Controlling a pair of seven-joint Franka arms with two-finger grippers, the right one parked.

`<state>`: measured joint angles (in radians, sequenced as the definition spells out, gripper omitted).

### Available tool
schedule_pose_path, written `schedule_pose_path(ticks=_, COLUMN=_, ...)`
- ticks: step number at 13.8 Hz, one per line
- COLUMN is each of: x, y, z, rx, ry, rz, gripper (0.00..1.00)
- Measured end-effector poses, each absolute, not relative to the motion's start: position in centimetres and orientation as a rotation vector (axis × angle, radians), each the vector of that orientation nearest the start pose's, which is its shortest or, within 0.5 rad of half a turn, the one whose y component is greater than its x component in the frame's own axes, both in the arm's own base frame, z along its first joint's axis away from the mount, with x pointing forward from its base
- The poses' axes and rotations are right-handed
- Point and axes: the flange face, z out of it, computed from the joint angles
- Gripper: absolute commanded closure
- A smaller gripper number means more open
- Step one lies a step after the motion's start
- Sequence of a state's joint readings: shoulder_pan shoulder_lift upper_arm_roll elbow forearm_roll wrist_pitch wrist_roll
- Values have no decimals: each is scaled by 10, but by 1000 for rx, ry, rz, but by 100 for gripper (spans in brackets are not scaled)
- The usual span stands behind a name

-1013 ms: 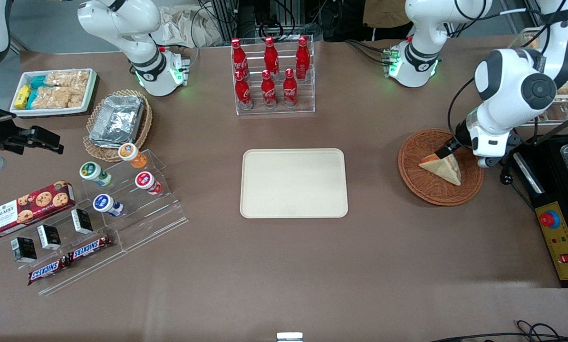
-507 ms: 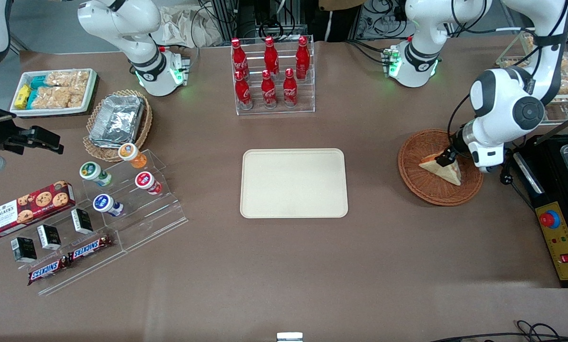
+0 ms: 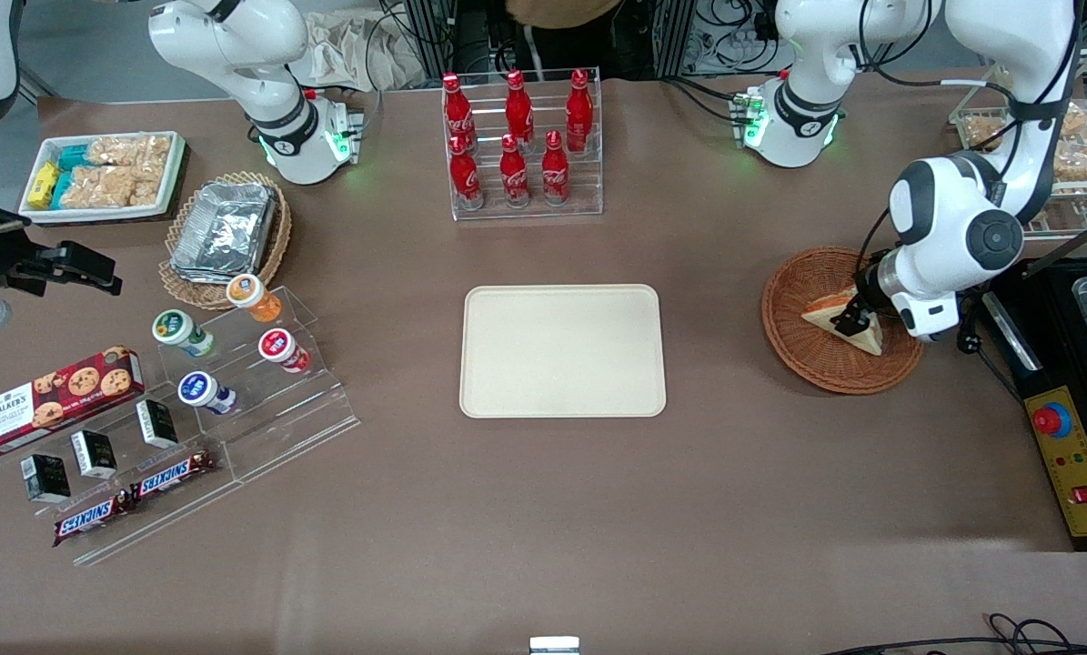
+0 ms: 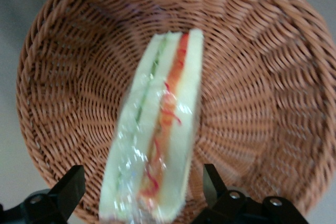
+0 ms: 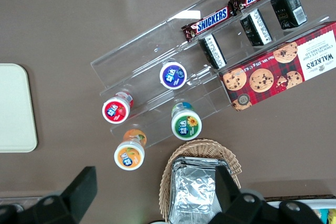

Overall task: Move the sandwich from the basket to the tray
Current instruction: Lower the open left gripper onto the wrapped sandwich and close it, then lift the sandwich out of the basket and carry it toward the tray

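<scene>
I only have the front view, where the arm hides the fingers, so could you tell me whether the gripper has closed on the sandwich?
Observer: Not yet. The wrist view shows the gripper open, one finger on each side of the sandwich, with small gaps.
Operator: Where along the sandwich is it?
Observer: Near one end of the wedge, which lies in the basket.
Operator: Is anything covering the sandwich?
Observer: Yes, clear film wraps it, crinkled near the fingers.
</scene>
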<state>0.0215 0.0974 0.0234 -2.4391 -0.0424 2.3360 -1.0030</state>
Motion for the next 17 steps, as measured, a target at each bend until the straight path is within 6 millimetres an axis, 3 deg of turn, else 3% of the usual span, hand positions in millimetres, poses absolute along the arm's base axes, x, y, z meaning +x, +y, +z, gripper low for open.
schedule_pose_path(ticks=2, x=463, y=33, z=241, rx=-2598, ry=-1609, rz=300, gripper=2)
schedule_pose_path(ticks=4, x=462, y=38, z=237, rx=-2590, ry=-1622, rz=302, gripper=14)
schedule_pose_path(ticks=5, x=463, y=36, z=236, rx=-2592, ry=-1620, rz=303, gripper=26)
schedule_pose_path(ticks=6, x=463, y=34, z=236, rx=-2595, ry=-1621, rz=306, gripper=49)
schedule_pose_path(ticks=7, x=463, y=31, z=235, rx=-2596, ry=-1629, rz=312, gripper=62)
schedule_pose_path(ticks=9, x=464, y=29, z=235, rx=-2598, ry=-1640, rz=313, gripper=77)
schedule_pose_path(ticks=17, x=475, y=21, z=257, rx=-2655, ry=-1566, rz=312, gripper=79)
